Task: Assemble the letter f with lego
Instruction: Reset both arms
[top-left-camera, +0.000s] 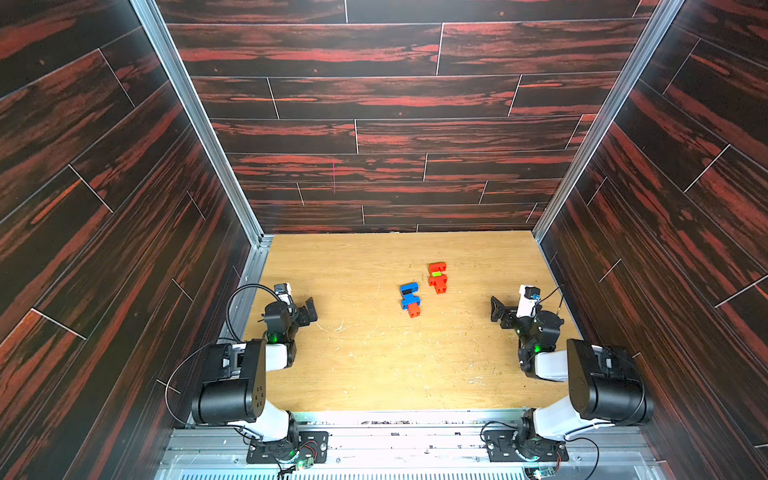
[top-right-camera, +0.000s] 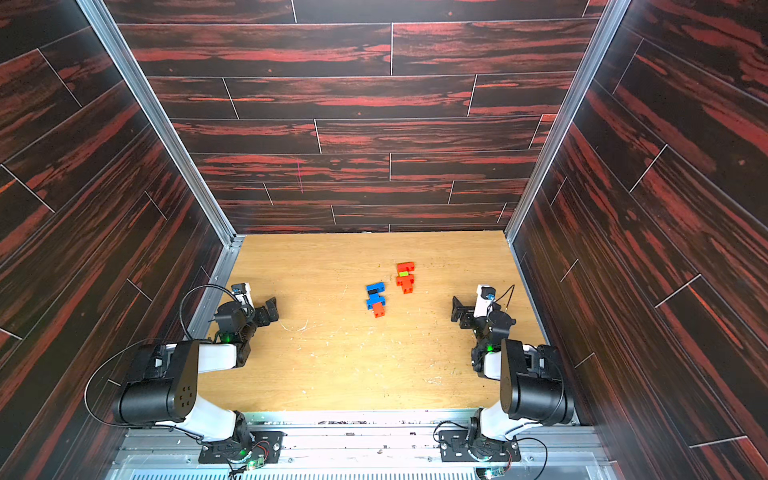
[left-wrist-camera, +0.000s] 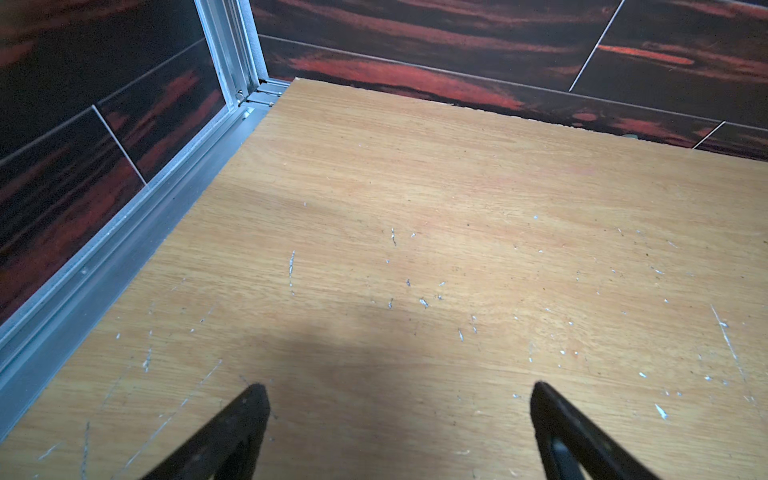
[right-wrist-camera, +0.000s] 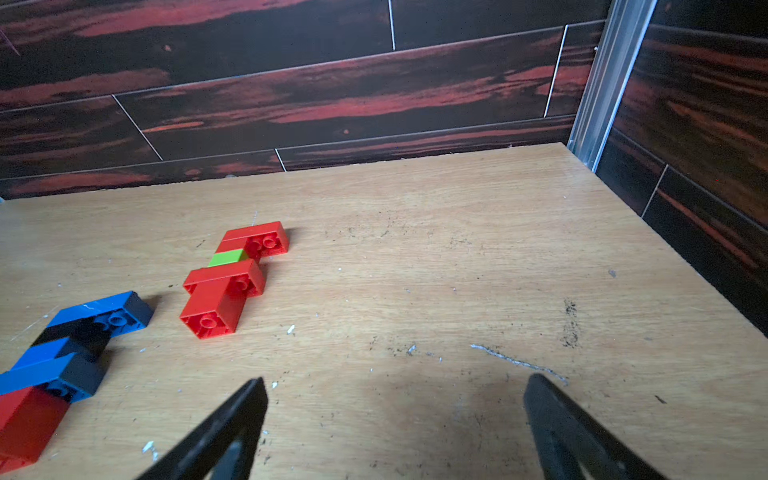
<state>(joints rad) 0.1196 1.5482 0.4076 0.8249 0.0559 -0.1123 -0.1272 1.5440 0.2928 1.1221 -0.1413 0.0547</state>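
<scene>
Left end effector (left-wrist-camera: 399, 390): jaws spread wide, nothing between them, near the left edge of the light wooden surface (top-left-camera: 374, 374). Right end effector (right-wrist-camera: 395, 380): likewise released and empty, near the right edge. Lego lies mid-surface, toward the far edge, in two pieces just apart: a blue, black and red-orange studded plastic brick cluster (top-left-camera: 410, 300) and a red-orange and lime green studded plastic brick cluster (top-left-camera: 437, 277). Judged step: no F formed yet, joining pending. Next move calls for reaching in, clamping one cluster squarely and steadying the other.

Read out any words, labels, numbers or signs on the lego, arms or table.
None can be read. The red and green lego cluster and the blue, black and red cluster show plain faces; the table bears only scratches; left arm and right arm carry no legible marking.
</scene>
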